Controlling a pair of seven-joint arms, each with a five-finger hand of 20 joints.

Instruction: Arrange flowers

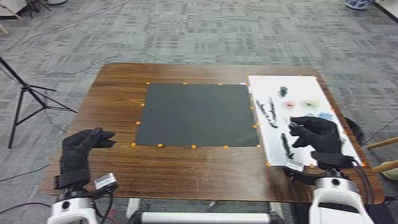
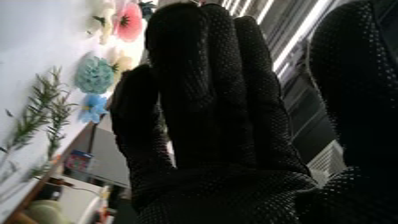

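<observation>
In the head view, a brown wooden table [image 1: 115,162] fills the middle of the frame, with a dark square mat [image 1: 195,115] near the centre. Small orange markers [image 1: 194,146] line the mat's edge. A long white sheet [image 1: 311,86] lies along the table's right side, carrying the flowers and greenery.

On the sheet, a pink flower [image 1: 289,105] is beside a pale yellow flower [image 1: 310,104], and a blue flower [image 1: 326,116] is near the right edge of the sheet. Green sprigs [image 1: 272,111] lie along its left part, with another sprig [image 1: 286,146] lower down, left of the right hand [image 1: 318,136]. A small dark green piece [image 1: 283,91] lies above the pink flower.

The right hand is over the lower right of the sheet. In the right wrist view its fingers are partly bent and released, the thumb well apart from them, grasping nothing. Beyond the glove are the pink flower, a teal flower [image 2: 93,74] and the blue flower just beside it, with leafy sprigs near them on the white surface.

The left hand [image 1: 80,143] is at the lower left of the frame, over the table, its fingers loosely bent and relaxed, grasping nothing. A black tripod [image 1: 27,89] stands on the grey carpet [image 1: 195,35] at the left.
</observation>
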